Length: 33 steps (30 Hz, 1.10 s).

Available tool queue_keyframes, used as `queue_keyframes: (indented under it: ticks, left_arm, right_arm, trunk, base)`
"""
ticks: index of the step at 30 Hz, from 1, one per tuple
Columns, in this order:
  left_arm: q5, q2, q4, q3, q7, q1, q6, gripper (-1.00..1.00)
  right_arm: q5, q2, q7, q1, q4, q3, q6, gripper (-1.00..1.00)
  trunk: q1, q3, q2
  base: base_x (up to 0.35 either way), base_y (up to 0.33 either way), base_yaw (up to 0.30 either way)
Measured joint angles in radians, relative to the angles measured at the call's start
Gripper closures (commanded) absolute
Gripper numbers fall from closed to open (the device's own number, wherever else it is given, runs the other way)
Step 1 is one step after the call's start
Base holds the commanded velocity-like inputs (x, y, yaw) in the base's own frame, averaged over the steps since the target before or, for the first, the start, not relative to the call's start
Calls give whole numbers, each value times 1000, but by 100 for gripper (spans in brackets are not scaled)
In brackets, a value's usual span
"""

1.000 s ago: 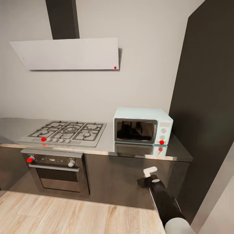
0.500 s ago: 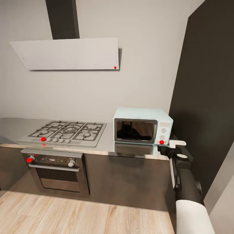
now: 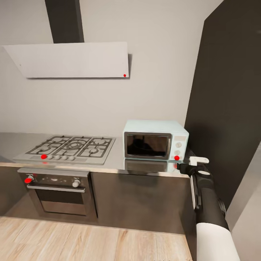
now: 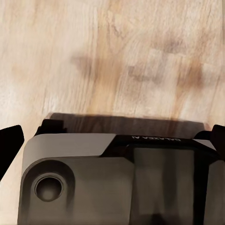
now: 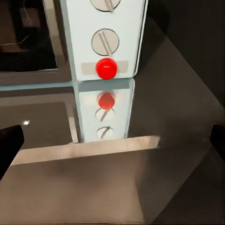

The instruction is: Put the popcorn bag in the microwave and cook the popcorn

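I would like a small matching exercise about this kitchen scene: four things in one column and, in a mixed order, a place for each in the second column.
Things:
1. microwave
2. gas hob
3. built-in oven
4. right gripper

Places:
a. under the countertop, in the dark cabinets
b. raised near the microwave's knob panel
c. on the countertop, to the left of the microwave
d. on the countertop, beside the dark tall panel

Pairs: 1-d, 2-c, 3-a, 4-b

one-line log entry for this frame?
phase: approach | right gripper: open, beside microwave red button | door: shut | left gripper: over floor
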Motion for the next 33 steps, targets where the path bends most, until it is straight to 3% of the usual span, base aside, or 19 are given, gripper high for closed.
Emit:
queue_keyframes:
  ticks: [5, 6, 24, 33]
  left_arm:
    - [-1, 0, 0, 0, 0, 0, 0, -100]
    - [-1, 0, 0, 0, 0, 0, 0, -100]
    - [-4, 0, 0, 1, 0, 0, 0, -100]
    - [-4, 0, 0, 1, 0, 1, 0, -100]
  right_arm:
    - [0, 2, -5, 0, -2, 0, 28, -100]
    - [0, 2, -5, 0, -2, 0, 62, -100]
    - [-11, 4, 8, 0, -6, 8, 65, -100]
    - [-11, 3, 8, 0, 4, 8, 55, -100]
  trunk:
    - [0, 0, 0]
    - [0, 0, 0]
    - [-1, 0, 0]
    - [0, 0, 0]
  base:
    - [0, 0, -235]
    - [0, 0, -178]
    - [271, 0, -12]
    - [45, 0, 0]
